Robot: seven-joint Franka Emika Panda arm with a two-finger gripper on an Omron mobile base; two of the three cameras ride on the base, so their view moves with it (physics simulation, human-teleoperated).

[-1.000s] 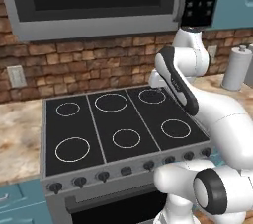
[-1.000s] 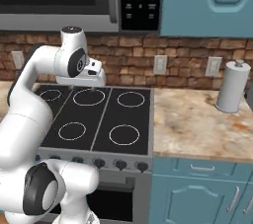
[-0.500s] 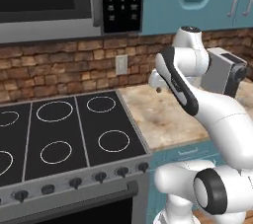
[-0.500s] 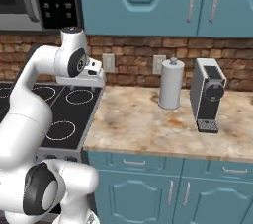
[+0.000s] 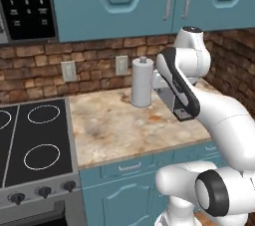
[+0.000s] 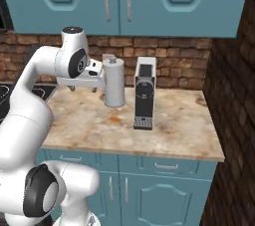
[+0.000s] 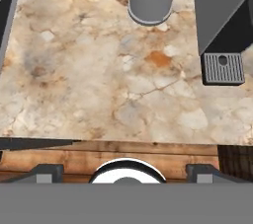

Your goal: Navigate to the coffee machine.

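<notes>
Where the arm hides it, coffee machine (image 6: 144, 93) elsewhere unobstructed, beside canister (image 6: 114, 83)

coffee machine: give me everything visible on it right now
The coffee machine is a tall, boxy light-grey unit with a dark recessed front, an overhanging brew head and a small black slotted drip tray at its base. It stands upright on the marbled counter, toward the back, near the brick wall. A white cylindrical canister with a knob stands just to its left, apart from it. Nothing sits on the tray; only the counter touches the machine.

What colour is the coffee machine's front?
Dark, nearly black, set in a light-grey body; the coffee machine shows best in the right base view.
</notes>
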